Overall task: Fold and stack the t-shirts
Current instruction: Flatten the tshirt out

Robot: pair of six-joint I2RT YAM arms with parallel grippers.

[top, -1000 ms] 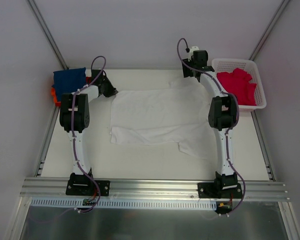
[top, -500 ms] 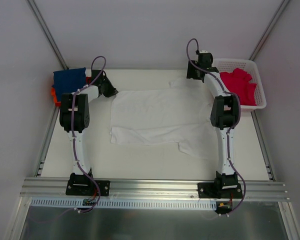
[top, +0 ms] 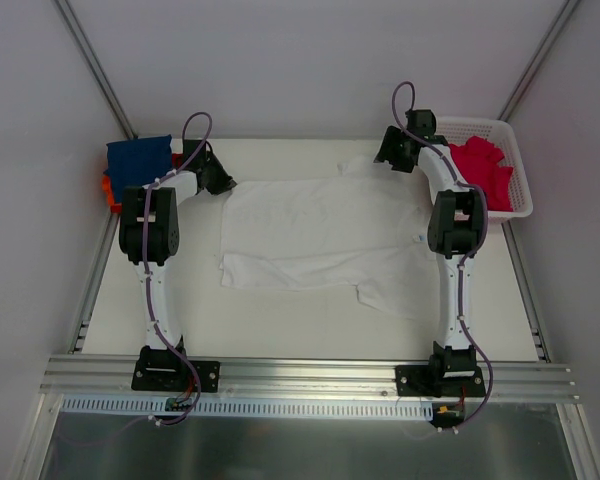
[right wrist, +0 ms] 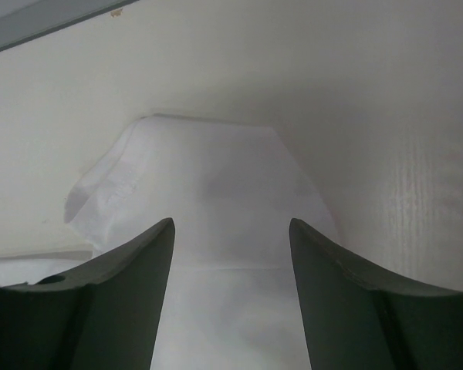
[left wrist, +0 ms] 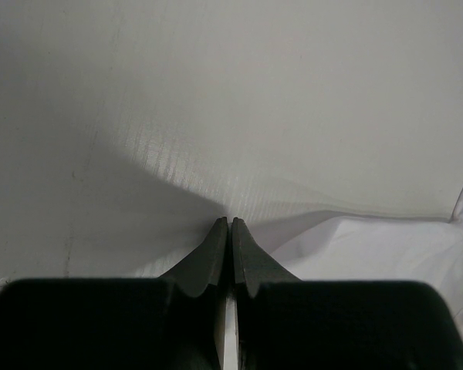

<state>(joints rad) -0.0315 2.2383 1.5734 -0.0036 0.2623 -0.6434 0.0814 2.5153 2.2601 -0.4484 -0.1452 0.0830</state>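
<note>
A large white t-shirt (top: 320, 230) lies spread flat across the middle of the table. My left gripper (top: 223, 185) is at its far left corner with its jaws closed on the cloth edge; in the left wrist view the shut gripper (left wrist: 230, 223) has white cloth (left wrist: 370, 247) rising to its tips. My right gripper (top: 388, 152) is open over the shirt's far right sleeve, and in the right wrist view the gripper (right wrist: 230, 223) straddles that sleeve (right wrist: 216, 177). A folded navy t-shirt (top: 138, 155) lies on an orange-red one (top: 108, 190) at the far left.
A white lattice basket (top: 525, 190) at the back right holds crimson-pink t-shirts (top: 485, 170), close to the right arm. Grey walls enclose the table on three sides. A metal rail (top: 300, 375) runs along the near edge by the arm bases.
My right gripper has swung right and down from above the back of the table to the shirt's far right sleeve. The left arm has not moved.
</note>
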